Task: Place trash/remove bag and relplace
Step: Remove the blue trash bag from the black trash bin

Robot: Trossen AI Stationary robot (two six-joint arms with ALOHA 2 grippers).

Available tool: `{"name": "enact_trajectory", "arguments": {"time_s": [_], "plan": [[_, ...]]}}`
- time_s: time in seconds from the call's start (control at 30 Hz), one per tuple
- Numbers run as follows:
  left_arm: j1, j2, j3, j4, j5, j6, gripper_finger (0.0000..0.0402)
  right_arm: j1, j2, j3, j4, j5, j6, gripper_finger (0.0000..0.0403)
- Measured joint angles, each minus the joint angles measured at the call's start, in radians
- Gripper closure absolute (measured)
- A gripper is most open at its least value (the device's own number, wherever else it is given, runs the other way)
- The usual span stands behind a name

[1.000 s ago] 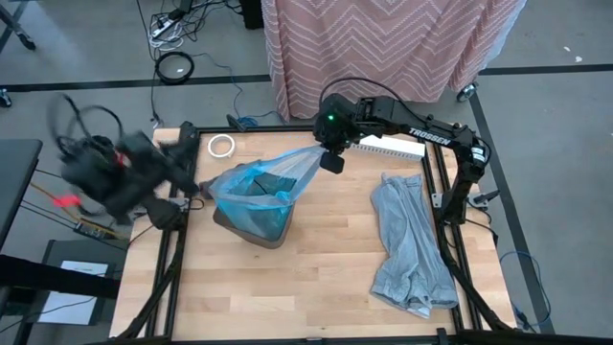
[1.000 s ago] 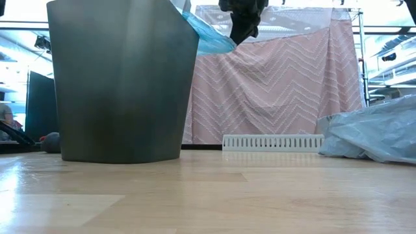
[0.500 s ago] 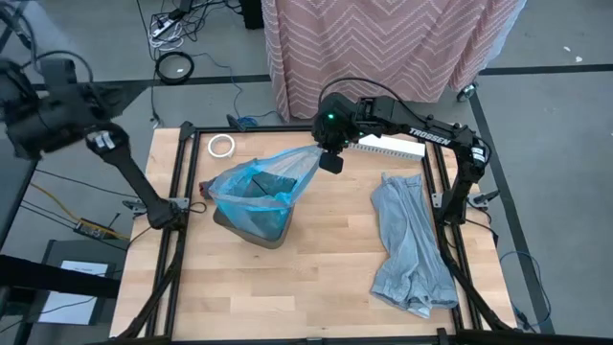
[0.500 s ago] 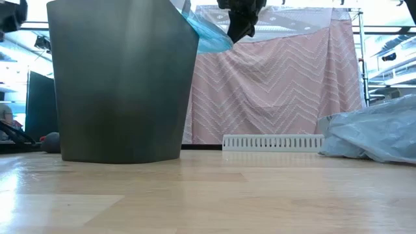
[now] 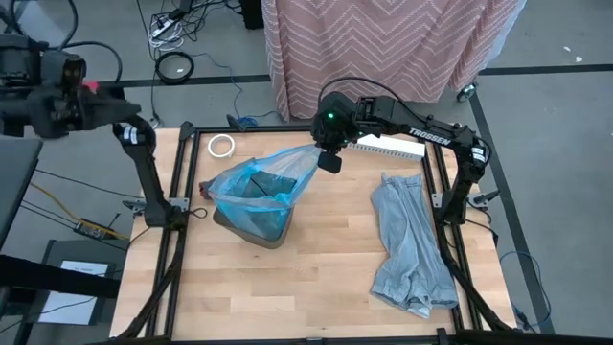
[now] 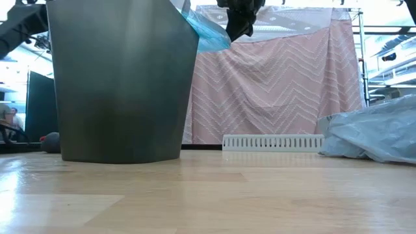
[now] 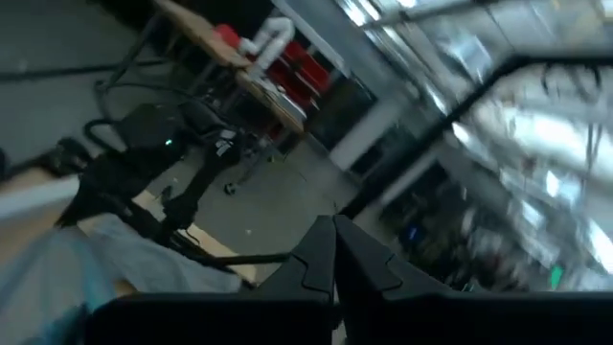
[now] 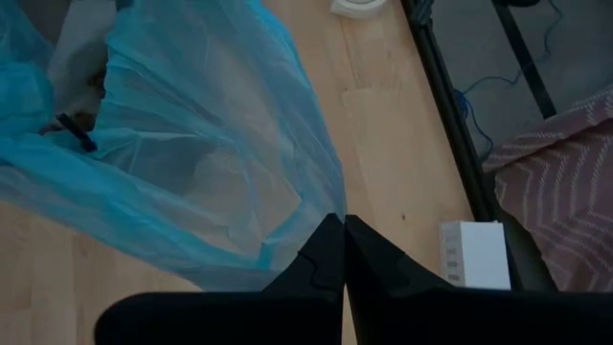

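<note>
Bin liner first: we see our right gripper (image 5: 329, 161) near the middle of the tabletop's (image 5: 316, 287) far edge, its jaws closed on a pinched corner of the blue bag (image 5: 273, 172), which stretches taut from the grey bin (image 5: 257, 230). The bin stands toward the tabletop's far left part, with the bag's mouth draped over its rim. From the right wrist view we make out a thin dark stick (image 8: 75, 132) through the blue film, and little else of the trash. Our left gripper (image 5: 24, 72) is raised well off the tabletop, beyond its far left corner, jaws closed on nothing. A white tape ring (image 5: 221, 146) lies by the far edge, left of the bin. A crumpled pair of grey jeans (image 5: 412, 244) lies flat along the right side.
</note>
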Motion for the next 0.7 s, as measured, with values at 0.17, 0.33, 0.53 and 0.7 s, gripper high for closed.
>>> {"name": "enact_trajectory", "arguments": {"time_s": [0.17, 0.33, 0.53, 0.7], "plan": [[-0.066, 0.002, -0.002, -0.169, 0.001, 0.021, 0.0397, 0.000, 0.000, 0.000, 0.000, 0.000, 0.000, 0.0403], [-0.064, 0.000, -0.002, -0.310, 0.003, 0.074, 0.0398, 0.000, 0.000, 0.000, 0.000, 0.000, 0.003, 0.0403], [0.084, 0.025, -0.022, -0.438, 0.002, 0.124, 0.0400, 0.000, 0.000, 0.000, 0.000, 0.000, 0.004, 0.0403], [0.325, 0.131, 0.057, 0.079, 0.165, 0.611, 0.0400, 0.000, 0.000, 0.000, 0.000, 0.000, 0.006, 0.0403]]}}
